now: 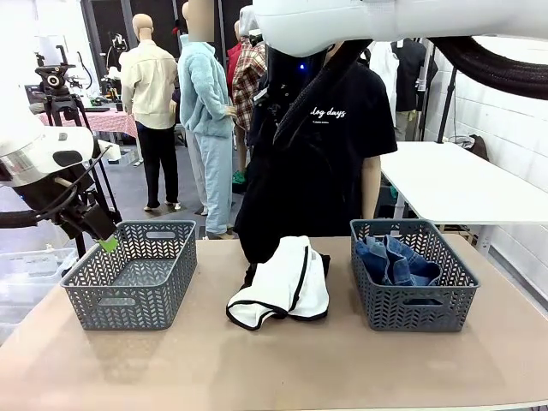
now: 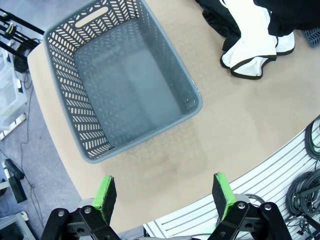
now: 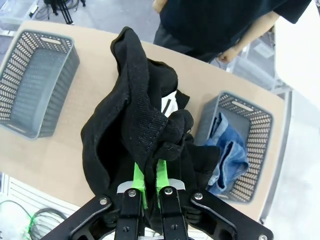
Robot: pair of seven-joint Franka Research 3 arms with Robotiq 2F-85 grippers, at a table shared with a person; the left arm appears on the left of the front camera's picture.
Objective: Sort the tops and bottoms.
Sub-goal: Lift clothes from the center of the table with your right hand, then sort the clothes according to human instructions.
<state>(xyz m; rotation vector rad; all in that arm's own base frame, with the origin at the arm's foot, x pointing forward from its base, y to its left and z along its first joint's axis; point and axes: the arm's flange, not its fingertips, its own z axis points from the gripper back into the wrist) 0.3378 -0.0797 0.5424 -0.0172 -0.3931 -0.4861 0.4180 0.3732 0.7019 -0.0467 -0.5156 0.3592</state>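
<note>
The right gripper (image 3: 149, 175) has its fingers clenched on a black piece (image 3: 127, 120) dangling high, well right of the empty basket (image 1: 128, 310); the left gripper (image 2: 163, 186) holds its fingers released just beside that basket. I'd carry it across slowly, hem clear of the rim, before letting go

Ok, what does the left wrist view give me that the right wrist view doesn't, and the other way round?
Left wrist adds: the left gripper, jaws open with nothing between them, and cables past the table's edge. Right wrist adds: the right gripper shut on a black garment, the blue denim piece lying in the right basket, and the person's hand at the far side. Shared: the left basket, the table, and the white piece with black edging.
</note>
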